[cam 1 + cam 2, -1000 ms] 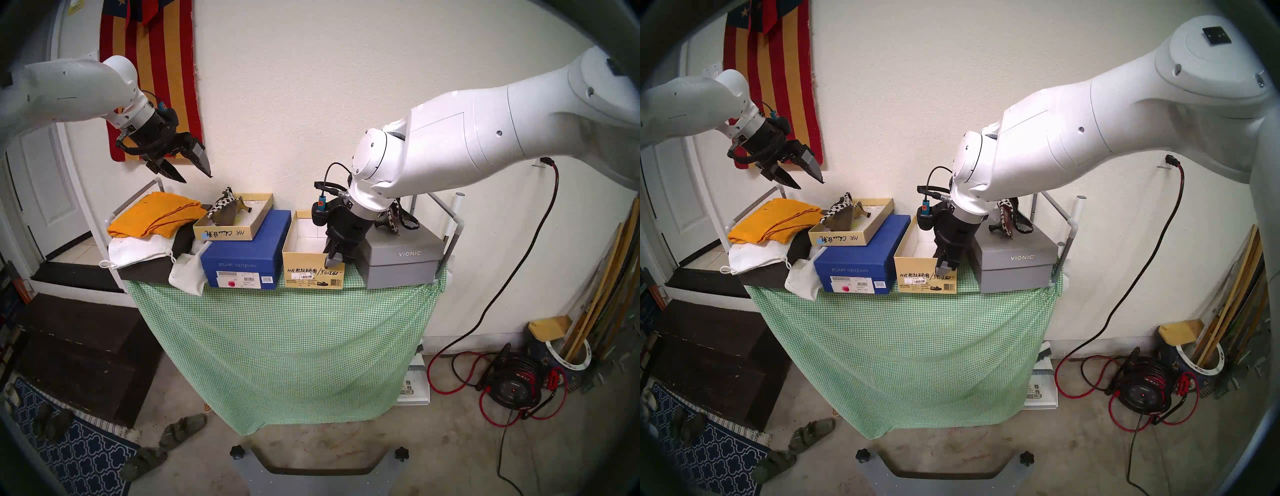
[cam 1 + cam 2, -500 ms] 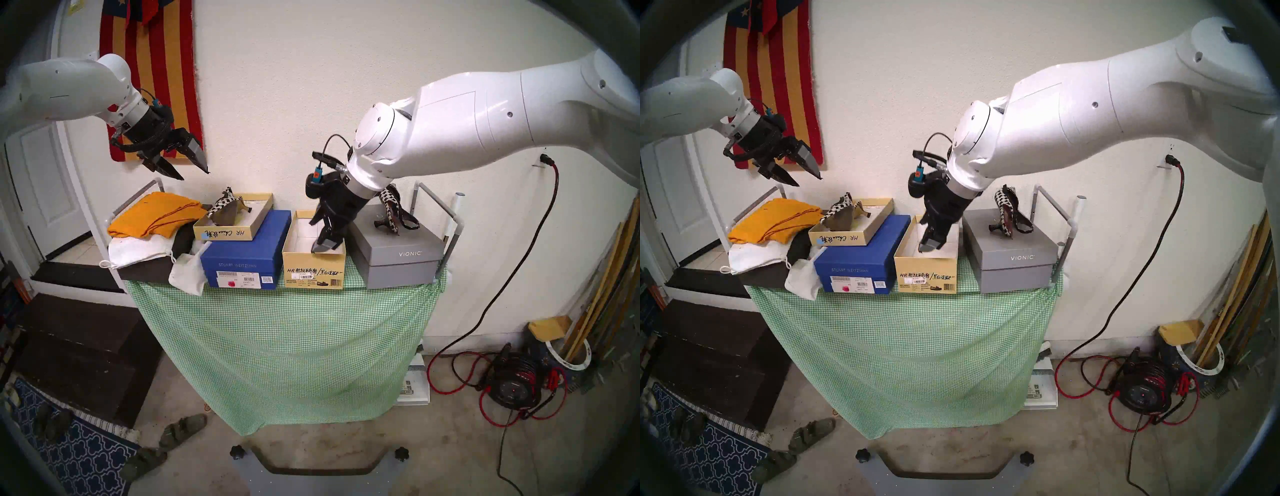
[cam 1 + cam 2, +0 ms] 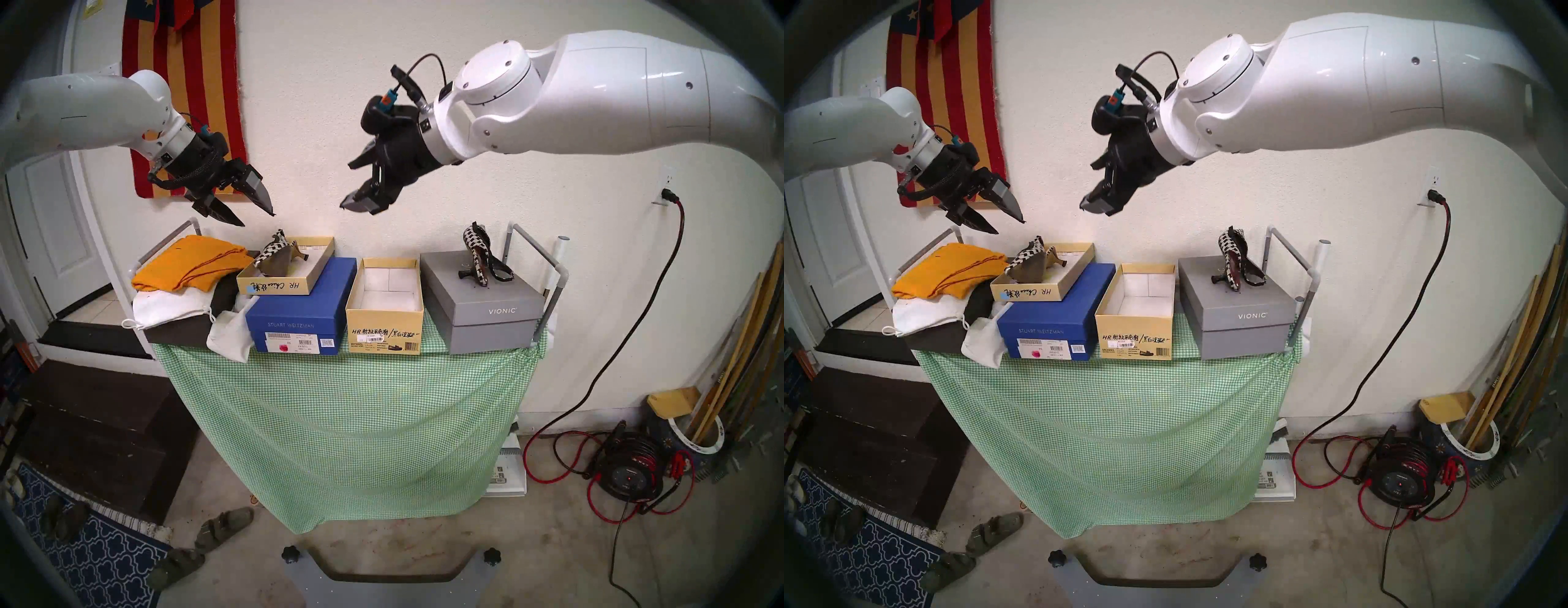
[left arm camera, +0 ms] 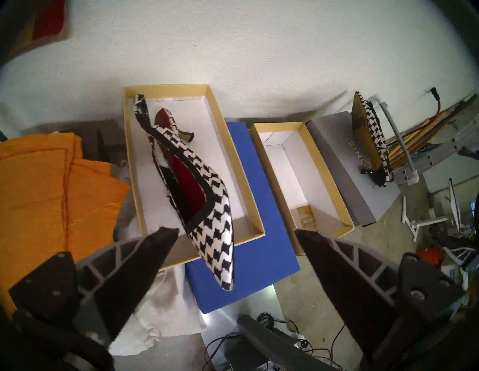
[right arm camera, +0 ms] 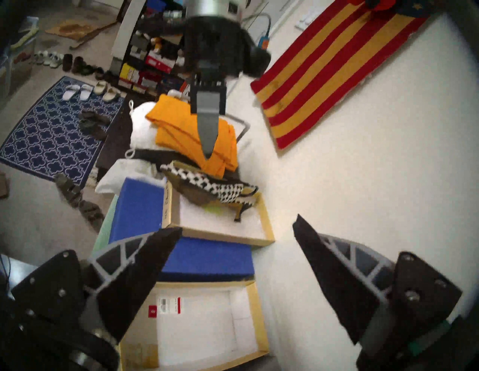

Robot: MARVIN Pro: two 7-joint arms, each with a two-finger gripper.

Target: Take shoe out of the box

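Both end effectors, left (image 3: pixel 253 217) and right (image 3: pixel 360 187), are hanging released, the right one near the emptied box (image 3: pixel 385 329); judging the removal done, retreating comes next.

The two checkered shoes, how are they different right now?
1. The left shoe lies in the tan lid; the right shoe stands on the grey box.
2. The left shoe leans, its toe poking over the lid's rim; the right shoe rests on its side edge.

Both have the same black-and-white pattern and a short heel.
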